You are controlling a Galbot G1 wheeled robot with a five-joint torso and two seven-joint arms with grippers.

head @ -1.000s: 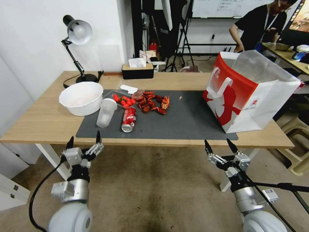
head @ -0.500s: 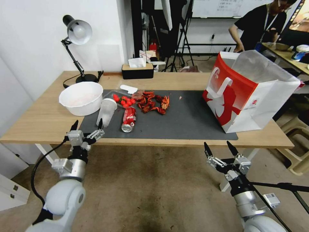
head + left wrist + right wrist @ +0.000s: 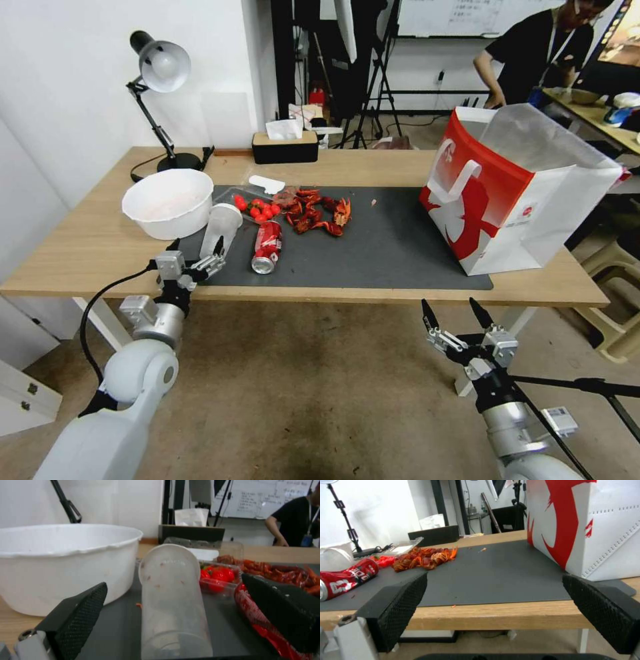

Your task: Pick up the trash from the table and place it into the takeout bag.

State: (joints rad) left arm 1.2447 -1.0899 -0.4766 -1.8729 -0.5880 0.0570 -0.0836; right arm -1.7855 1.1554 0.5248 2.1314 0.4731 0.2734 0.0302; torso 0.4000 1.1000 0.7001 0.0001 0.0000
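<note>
Cup of frosted plastic lies just ahead of spread, empty left end effector.

Both arms are smooth light-grey shells ending in silver metal wrist cuffs. Each gripper, left gripper and right gripper, carries black pointed fingers with cross-hatched pads on silvery brackets. A black cable loops behind the left wrist.
</note>
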